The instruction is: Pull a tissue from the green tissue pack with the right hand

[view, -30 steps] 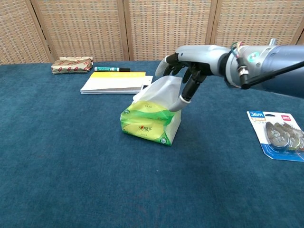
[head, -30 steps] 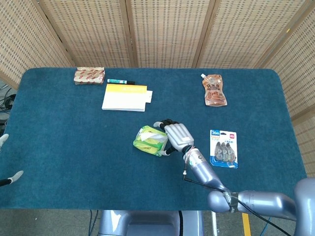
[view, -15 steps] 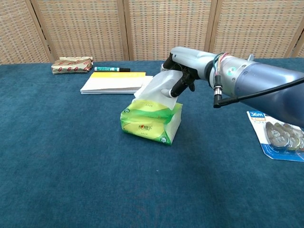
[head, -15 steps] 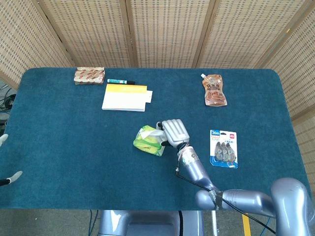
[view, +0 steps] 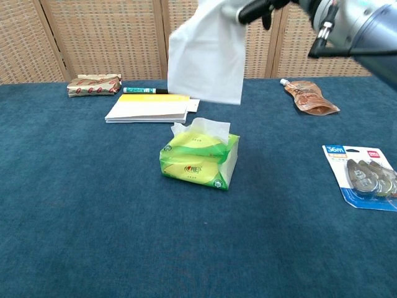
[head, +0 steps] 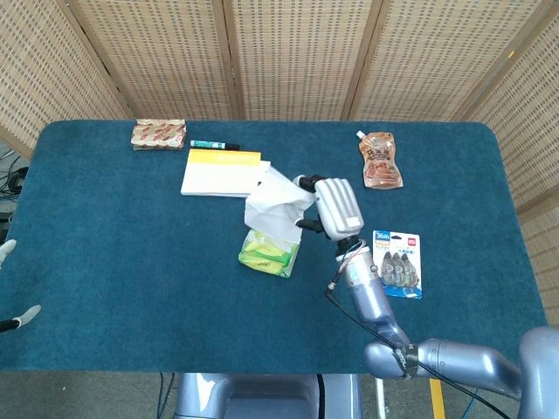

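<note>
The green tissue pack (head: 268, 253) (view: 198, 161) lies mid-table with a fresh tissue tuft poking from its top. My right hand (head: 333, 209) (view: 263, 8) is raised well above the pack and pinches a white tissue (head: 273, 202) (view: 206, 56), which hangs free of the pack as a full sheet. In the chest view the hand is cut off by the top edge. Only fingertips of my left hand (head: 19, 319) show at the left edge of the head view, holding nothing, fingers apart.
A yellow-edged notepad (head: 221, 172) and a green marker (head: 214, 144) lie behind the pack. A wrapped snack bar (head: 159, 134) sits far left. A brown pouch (head: 381, 161) lies at the back right, and a correction-tape blister card (head: 398, 263) to the right.
My right hand rose up and away from the pack, drawing the tissue fully out. A new tuft now stands in the pack's opening. The pack shifted slightly.
</note>
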{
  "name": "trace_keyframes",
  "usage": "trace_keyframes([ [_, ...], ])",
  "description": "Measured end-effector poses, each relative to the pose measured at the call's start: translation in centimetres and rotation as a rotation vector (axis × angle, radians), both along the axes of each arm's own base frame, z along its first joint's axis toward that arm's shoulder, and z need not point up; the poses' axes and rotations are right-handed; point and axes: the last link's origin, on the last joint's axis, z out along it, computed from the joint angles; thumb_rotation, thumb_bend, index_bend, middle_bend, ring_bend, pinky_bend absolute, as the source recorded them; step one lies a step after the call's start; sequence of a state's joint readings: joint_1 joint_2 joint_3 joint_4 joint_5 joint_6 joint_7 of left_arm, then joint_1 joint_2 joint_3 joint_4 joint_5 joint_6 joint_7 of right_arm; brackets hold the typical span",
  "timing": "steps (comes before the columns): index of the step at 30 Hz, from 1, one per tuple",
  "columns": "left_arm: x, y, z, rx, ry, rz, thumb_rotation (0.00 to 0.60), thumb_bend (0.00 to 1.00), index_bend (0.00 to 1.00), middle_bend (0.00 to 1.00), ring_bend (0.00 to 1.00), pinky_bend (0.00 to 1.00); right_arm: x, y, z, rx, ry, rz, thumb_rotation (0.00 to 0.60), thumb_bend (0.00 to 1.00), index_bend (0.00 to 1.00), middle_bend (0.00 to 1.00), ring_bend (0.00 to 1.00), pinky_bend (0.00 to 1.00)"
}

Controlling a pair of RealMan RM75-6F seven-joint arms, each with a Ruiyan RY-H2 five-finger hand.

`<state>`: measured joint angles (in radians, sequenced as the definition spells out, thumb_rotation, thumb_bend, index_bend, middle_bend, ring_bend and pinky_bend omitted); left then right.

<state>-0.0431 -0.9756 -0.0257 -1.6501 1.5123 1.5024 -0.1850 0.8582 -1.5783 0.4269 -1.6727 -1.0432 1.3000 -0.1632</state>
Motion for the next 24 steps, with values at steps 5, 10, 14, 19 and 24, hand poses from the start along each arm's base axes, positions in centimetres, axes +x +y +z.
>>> trace_keyframes([
  [5,0.2,-0.1,-0.1,-0.001,0.001,-0.009,0.600,0.00,0.00,0.00,0.00,0.00,-1.4,-1.1,3.8,-0.063,-0.188,-0.054,0.600,0.52,0.65,0.67,0.58,0.66],
  [10,0.4,-0.3,-0.1,0.000,0.003,-0.015,0.600,0.00,0.00,0.00,0.00,0.00,-4.7,-1.9,4.5,-0.033,-0.249,-0.143,0.600,0.52,0.65,0.67,0.58,0.66],
  [14,0.5,-0.4,-0.2,-0.002,0.006,-0.021,0.600,0.00,0.00,0.00,0.00,0.00,-6.2,-2.2,3.9,0.022,-0.312,-0.178,0.600,0.52,0.65,0.67,0.58,0.66],
  [19,0.6,-0.4,-0.5,-0.005,0.013,-0.021,0.600,0.00,0.00,0.00,0.00,0.00,-9.3,-2.8,1.7,0.135,-0.421,-0.257,0.600,0.52,0.65,0.67,0.58,0.66],
  [24,0.6,-0.3,-0.6,-0.007,0.016,-0.014,0.600,0.00,0.00,0.00,0.00,0.00,-13.3,-3.5,-0.8,0.158,-0.362,-0.347,0.600,0.52,0.65,0.67,0.58,0.66],
])
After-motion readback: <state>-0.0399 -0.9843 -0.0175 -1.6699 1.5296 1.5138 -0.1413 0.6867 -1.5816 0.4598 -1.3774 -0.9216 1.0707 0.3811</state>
